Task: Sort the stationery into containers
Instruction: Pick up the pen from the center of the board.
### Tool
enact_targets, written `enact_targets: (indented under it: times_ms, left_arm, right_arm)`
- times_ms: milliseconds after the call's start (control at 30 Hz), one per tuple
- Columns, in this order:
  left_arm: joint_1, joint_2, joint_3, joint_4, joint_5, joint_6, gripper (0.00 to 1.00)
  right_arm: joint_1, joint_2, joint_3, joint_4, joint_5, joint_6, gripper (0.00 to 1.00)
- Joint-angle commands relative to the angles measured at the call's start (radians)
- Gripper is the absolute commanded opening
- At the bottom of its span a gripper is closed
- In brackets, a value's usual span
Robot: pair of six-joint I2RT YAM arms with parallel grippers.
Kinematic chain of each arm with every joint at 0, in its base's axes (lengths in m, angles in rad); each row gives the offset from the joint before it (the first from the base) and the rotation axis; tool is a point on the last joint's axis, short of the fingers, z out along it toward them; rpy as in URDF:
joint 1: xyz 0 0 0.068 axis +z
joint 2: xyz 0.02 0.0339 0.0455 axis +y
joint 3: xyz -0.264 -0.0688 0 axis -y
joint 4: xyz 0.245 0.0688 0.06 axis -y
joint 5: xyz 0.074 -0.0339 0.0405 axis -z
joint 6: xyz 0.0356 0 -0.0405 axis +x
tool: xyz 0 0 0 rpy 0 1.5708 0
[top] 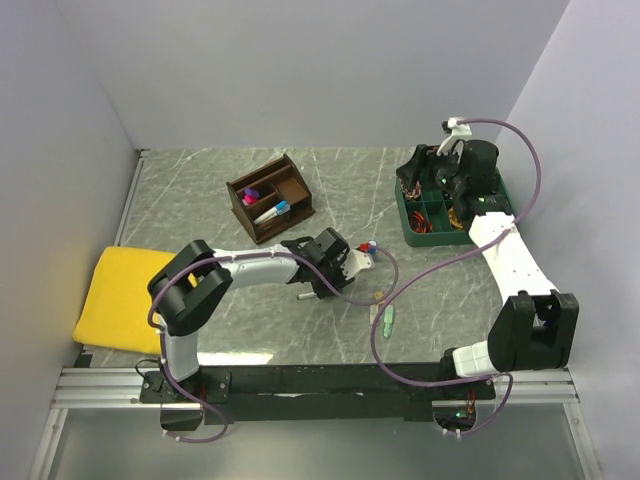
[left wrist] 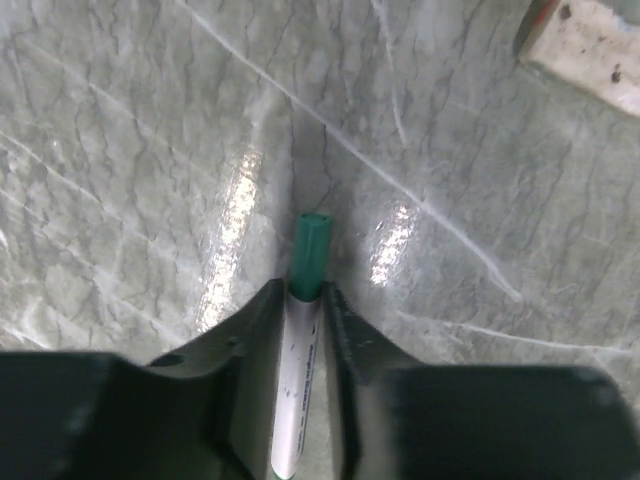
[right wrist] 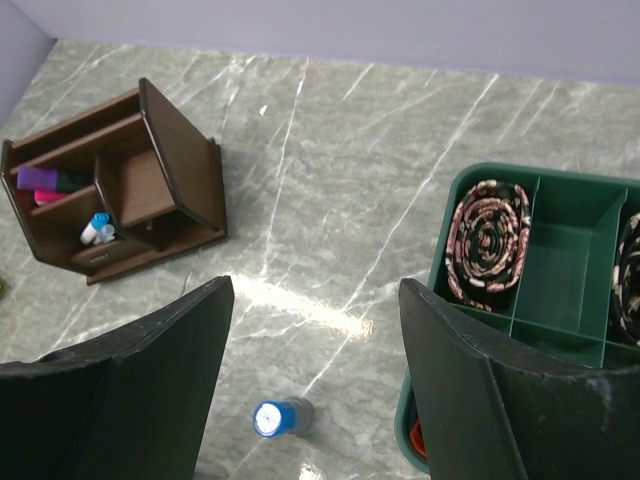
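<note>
The left gripper (left wrist: 300, 297) is clamped on a green-capped white marker (left wrist: 309, 250), its two dark fingers (left wrist: 250, 335) pressing the white barrel from either side while the green cap sticks out past the fingertips toward the grey marble-patterned table (top: 200, 190). Whether the cap touches the surface cannot be told. In the overhead view this arm stretches out low over the middle of the table, in front of the wooden desk organiser (top: 270, 197), which sits well apart from it further back. The organiser already holds a purple marker (right wrist: 40, 178) and a pink marker (right wrist: 48, 196) lying together in one long compartment, and blue-capped white pens (right wrist: 97, 228) in the neighbouring one. A pale-green piece (top: 388, 320) lies on the table near the front edge, to the right of the left arm, with a tiny tan piece (top: 378, 295) just behind it. The right gripper (right wrist: 315, 290) is spread wide with nothing between its fingers; from above it hangs over a green divided tray (right wrist: 545, 270) at the far right of the table. One tray compartment holds a rolled patterned coil (right wrist: 490, 235). Seen from the right wrist, a small blue-capped cylinder (right wrist: 272, 417) stands upright on the table, just beside the tray's near corner and apart from both fingers. A folded yellow cloth (top: 125, 295) rests at the table's left edge.
</note>
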Motion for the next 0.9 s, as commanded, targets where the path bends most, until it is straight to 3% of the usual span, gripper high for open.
enact_targets:
  times_ms: [0, 100, 333, 400, 500, 867]
  left_arm:
    - [-0.010, 0.048, -0.012, 0.010, 0.021, -0.021, 0.15]
    - [0.023, 0.046, 0.007, -0.021, 0.056, -0.033, 0.01]
    - [0.249, -0.144, 0.082, -0.018, 0.237, -0.011, 0.01]
    - [0.351, -0.223, 0.083, 0.087, 0.356, -0.004, 0.01]
    - [0.437, -0.287, 0.063, 0.259, 0.414, 0.001, 0.01]
    - [0.589, -0.150, 0.035, 0.585, 0.444, 0.067, 0.01]
  right_arm:
    - [-0.010, -0.032, -0.005, 0.014, -0.011, -0.015, 0.75]
    - [-0.008, -0.022, 0.016, 0.008, -0.011, -0.011, 0.75]
    - [-0.008, 0.018, 0.098, -0.001, -0.012, -0.005, 0.75]
    - [-0.007, 0.024, 0.115, 0.000, -0.011, -0.002, 0.75]
    - [-0.005, 0.024, 0.118, 0.009, -0.018, -0.007, 0.74]
    - [0.001, 0.068, 0.151, -0.018, 0.014, -0.050, 0.75]
